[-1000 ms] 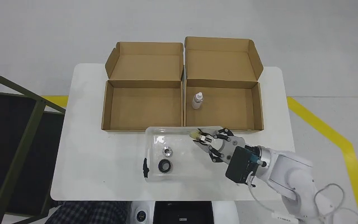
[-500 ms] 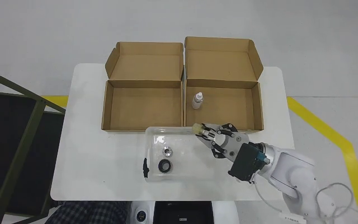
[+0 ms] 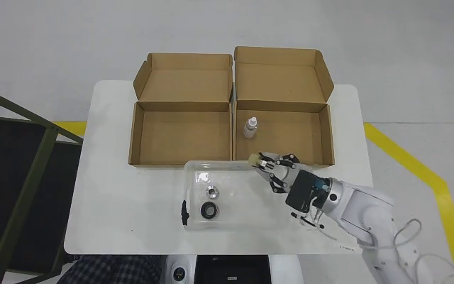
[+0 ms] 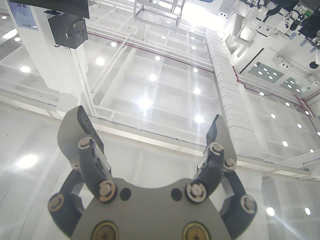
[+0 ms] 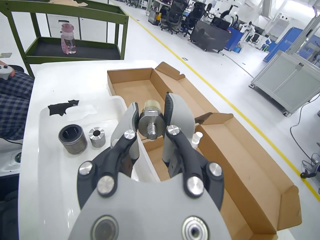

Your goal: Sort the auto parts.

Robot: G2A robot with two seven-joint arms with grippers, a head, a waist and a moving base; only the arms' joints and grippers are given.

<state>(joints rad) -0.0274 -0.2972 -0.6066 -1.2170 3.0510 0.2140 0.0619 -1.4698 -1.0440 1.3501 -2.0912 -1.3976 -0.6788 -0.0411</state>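
Steel, threaded and capped in pale yellow, the part sits clamped in the right gripper. It is held over the far right corner of the clear tray, at the near wall of the right cardboard box. A bearing and a small cylinder lie in the tray. The left gripper points at the ceiling, its fingers apart.

No legible text, labels or numbers on any object
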